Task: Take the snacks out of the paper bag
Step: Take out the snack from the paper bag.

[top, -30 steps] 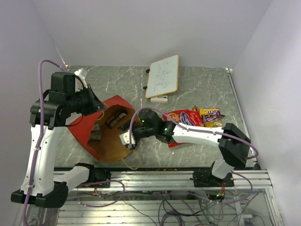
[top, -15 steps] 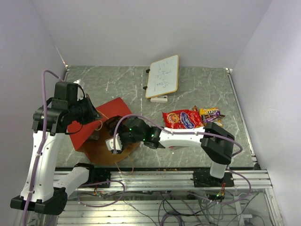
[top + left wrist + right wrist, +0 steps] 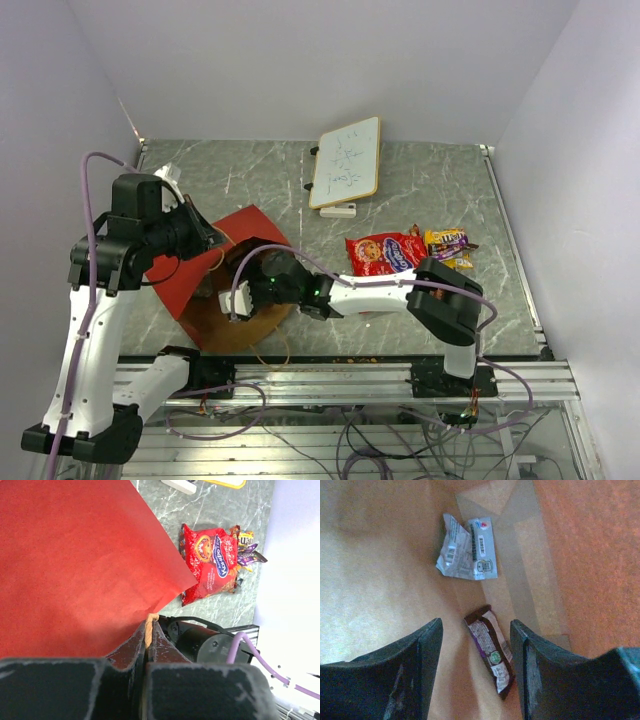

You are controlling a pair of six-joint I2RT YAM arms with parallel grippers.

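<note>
The paper bag (image 3: 205, 270) lies at the left of the table, red outside, brown inside, mouth toward the right arm. My left gripper (image 3: 207, 240) is shut on its twisted paper handle (image 3: 150, 625) and holds the red side (image 3: 75, 565) up. My right gripper (image 3: 240, 300) is open inside the bag. In the right wrist view a brown and purple candy bar (image 3: 490, 647) lies between its fingers on the bag's floor, and a silver wrapper (image 3: 467, 550) lies farther in. The red cookie packet (image 3: 385, 252) and several small candy bars (image 3: 447, 243) lie on the table to the right.
A small whiteboard (image 3: 346, 160) with a white eraser (image 3: 338, 210) lies at the back of the grey marble table (image 3: 430, 180). The bag's second loop handle (image 3: 272, 345) lies at the front edge near the metal rail. Walls close in the table on three sides.
My right gripper has gone deeper into the bag, to the left. My left gripper has shifted slightly with the handle, and the bag has settled lower.
</note>
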